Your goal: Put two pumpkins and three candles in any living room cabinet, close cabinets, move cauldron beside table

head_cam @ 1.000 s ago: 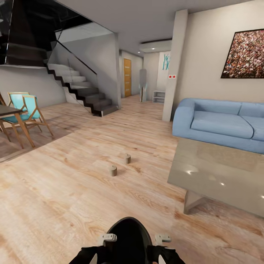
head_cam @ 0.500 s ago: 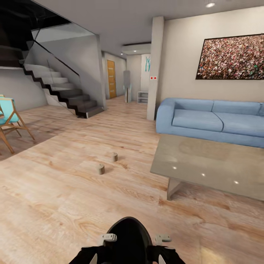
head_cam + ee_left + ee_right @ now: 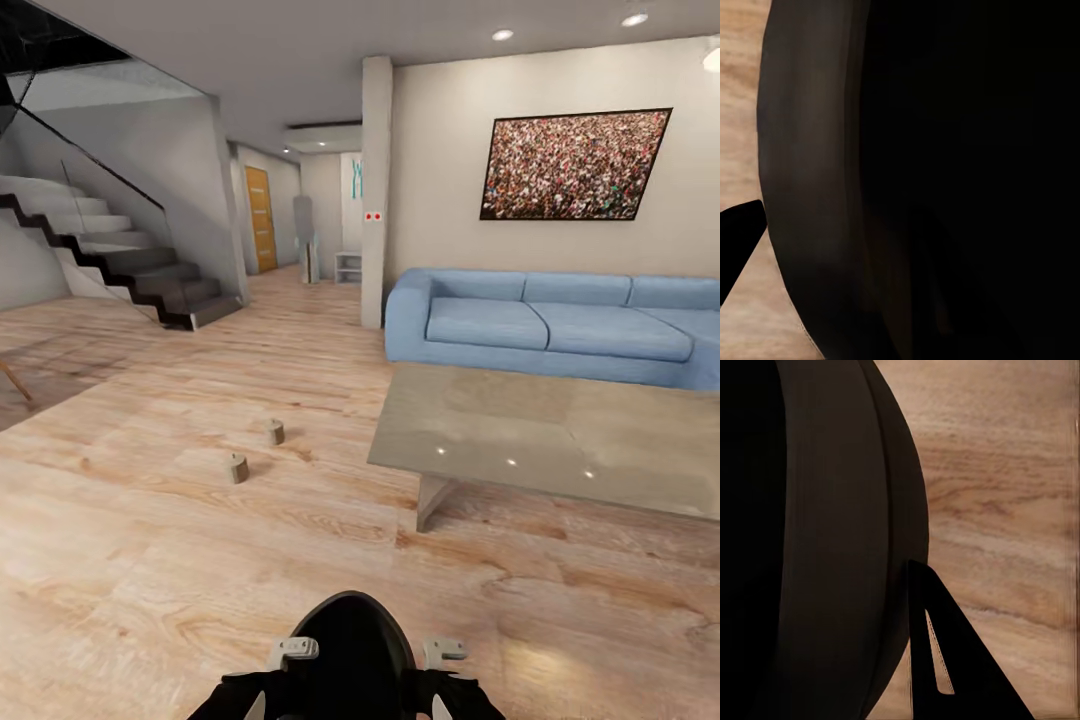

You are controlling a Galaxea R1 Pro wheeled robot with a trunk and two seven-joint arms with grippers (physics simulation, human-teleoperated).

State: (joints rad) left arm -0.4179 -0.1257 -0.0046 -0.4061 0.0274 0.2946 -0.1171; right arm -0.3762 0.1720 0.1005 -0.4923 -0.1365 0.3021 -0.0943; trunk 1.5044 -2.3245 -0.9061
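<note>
Two candles, stubby tan cylinders, stand on the wood floor left of centre in the head view, one farther (image 3: 275, 431) and one nearer (image 3: 237, 468). To their right is the table (image 3: 560, 440), low with a glossy grey-beige top and grey angled legs. The pumpkins, the cabinet and the cauldron are out of view. Both arms are folded low against my black trunk (image 3: 350, 645). One dark finger of the left gripper (image 3: 736, 238) and one of the right gripper (image 3: 945, 660) show beside that dark curved trunk, above bare floor. Neither view shows the gap between the fingers.
A blue sofa (image 3: 540, 325) lines the far wall behind the table, under a large picture (image 3: 575, 165). A white pillar (image 3: 375, 190) stands left of the sofa. Stairs (image 3: 120, 265) rise at the far left, and a hallway with an orange door (image 3: 260, 218) lies beyond. Open wood floor stretches ahead.
The camera has turned to the right, so the whole picture has slid left. The blue chairs have left the view and more of the sofa and table show. The arms stay folded.
</note>
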